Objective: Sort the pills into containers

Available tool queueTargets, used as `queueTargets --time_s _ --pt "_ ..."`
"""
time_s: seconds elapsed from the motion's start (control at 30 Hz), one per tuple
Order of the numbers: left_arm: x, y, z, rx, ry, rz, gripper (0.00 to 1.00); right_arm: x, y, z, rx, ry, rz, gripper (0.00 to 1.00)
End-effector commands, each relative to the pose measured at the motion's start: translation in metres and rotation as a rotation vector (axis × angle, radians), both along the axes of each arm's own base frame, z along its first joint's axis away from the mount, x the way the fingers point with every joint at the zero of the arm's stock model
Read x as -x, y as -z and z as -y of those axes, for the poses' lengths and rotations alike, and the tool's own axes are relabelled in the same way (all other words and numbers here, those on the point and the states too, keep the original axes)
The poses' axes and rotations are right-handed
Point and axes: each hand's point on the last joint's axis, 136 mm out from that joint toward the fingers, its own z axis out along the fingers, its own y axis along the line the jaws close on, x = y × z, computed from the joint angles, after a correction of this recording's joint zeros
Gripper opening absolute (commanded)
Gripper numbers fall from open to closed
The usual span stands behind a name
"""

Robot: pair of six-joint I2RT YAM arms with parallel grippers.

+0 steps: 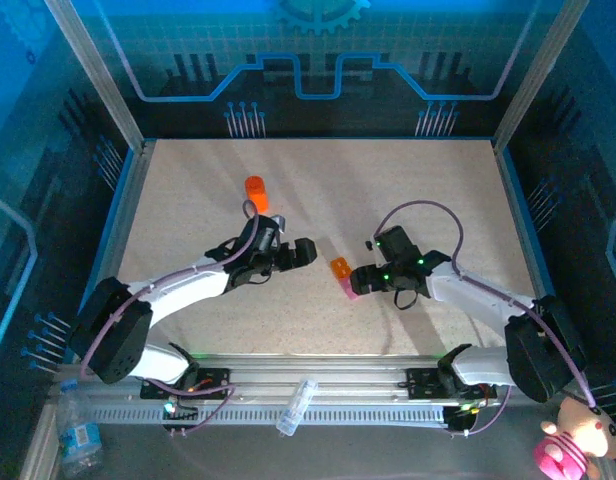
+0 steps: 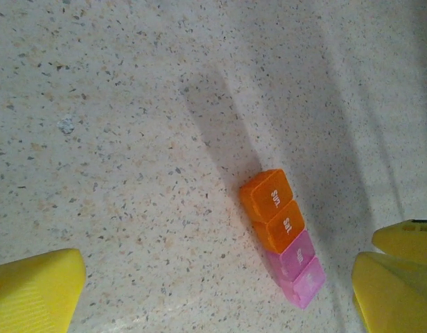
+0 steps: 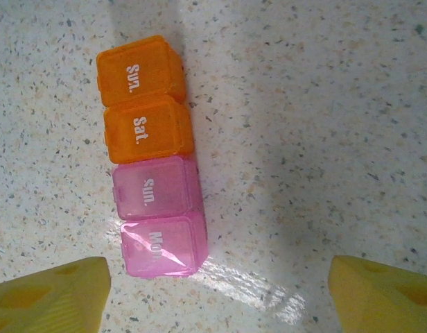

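Right gripper (image 3: 219, 270), jaws parted, sits just beside the containers (image 3: 151, 156); left gripper (image 2: 220, 267) spread wide nearby. Neither holds anything.

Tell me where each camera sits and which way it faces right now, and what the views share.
Top external: above and behind the arm bases, looking down on the table; both arms show, with the left gripper and right gripper flanking the container strip.
Left wrist: on the left arm, looking down at the table; its yellow fingers sit in the bottom corners.
Right wrist: on the right arm, close above the table; its yellow fingers sit in the bottom corners.
Shared: all three views show the container strip.
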Motion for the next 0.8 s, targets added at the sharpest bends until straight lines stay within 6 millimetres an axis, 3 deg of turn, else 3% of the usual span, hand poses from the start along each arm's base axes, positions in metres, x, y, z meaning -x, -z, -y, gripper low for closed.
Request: queueTargets --time_s 0.0,0.43,0.77 --pt "-0.014 -0.017 0.013 0.06 -0.017 0.021 0.99 0.0 0.006 -0.011 -0.012 -0.056 0.0 0.8" --pt "-0.02 -0.016 0.035 0.107 -0.01 -0.022 0.99 -0.011 0.027 -0.011 0.038 -0.027 -0.03 0.74" --pt "-0.025 -0.013 0.069 0.177 0.01 -0.08 0.99 -0.011 0.03 -0.007 0.026 -0.001 -0.04 0.73"
